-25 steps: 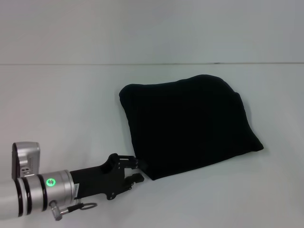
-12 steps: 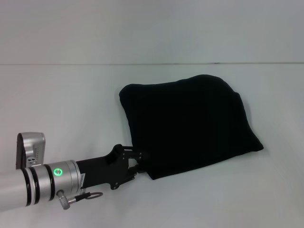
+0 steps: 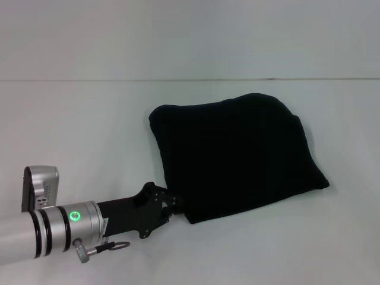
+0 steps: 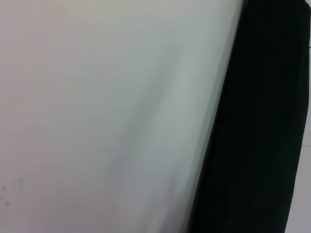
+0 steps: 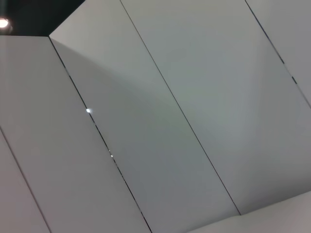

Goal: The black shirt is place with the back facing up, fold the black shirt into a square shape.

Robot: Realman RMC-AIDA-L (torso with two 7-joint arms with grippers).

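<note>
The black shirt (image 3: 234, 157) lies folded into a rough rectangle on the white table (image 3: 83, 130), right of centre in the head view. My left gripper (image 3: 176, 206) reaches in from the lower left. It is at the shirt's near left corner, with its fingers closing on the fabric edge. The left wrist view shows the shirt's edge (image 4: 257, 136) as a dark band beside the white table surface (image 4: 107, 116). My right gripper is out of view; its wrist camera shows only pale panels.
The white table runs wide to the left of the shirt and in front of it. Its far edge (image 3: 190, 79) meets a pale wall behind. No other objects are in view.
My left gripper has moved slightly forward at the shirt's near left corner. Its fingers, spread apart a second ago, are closing together on the fabric edge. The shirt has not moved.
</note>
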